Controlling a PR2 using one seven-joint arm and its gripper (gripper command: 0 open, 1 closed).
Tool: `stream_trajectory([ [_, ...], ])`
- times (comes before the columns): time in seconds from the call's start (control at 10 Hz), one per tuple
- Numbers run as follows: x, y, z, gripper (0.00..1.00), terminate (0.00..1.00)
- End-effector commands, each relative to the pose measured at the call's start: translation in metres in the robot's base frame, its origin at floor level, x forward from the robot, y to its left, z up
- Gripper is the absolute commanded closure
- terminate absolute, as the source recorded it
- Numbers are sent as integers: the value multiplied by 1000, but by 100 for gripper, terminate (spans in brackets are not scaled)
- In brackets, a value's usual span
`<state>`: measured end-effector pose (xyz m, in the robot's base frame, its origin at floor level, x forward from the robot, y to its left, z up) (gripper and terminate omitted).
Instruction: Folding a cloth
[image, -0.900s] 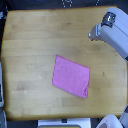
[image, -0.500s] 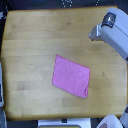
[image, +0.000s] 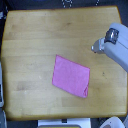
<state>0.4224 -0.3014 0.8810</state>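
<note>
The grey robot gripper (image: 100, 46) is held above the wooden table (image: 35, 45), apart from the flat pink fabric cloth (image: 71, 76); its opening cannot be determined

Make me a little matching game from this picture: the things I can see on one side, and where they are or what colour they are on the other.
Things:
1. cloth
2. table
3. robot arm

Descriptions:
A. light wood, holds the rest
B. grey, at the exterior view's right edge
C. pink, lying flat near the middle

Pairs: 1-C, 2-A, 3-B
</note>
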Motion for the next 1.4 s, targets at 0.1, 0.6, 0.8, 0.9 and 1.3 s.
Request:
stream_trajectory([
  [0.1, -68, -4, -42, 0, 0],
  [0.6, -125, 48, -95, 0, 0],
  [0.8, -130, 55, -104, 0, 0],
  [0.9, -132, 65, -109, 0, 0],
  [1.3, -140, 105, -117, 0, 0],
])
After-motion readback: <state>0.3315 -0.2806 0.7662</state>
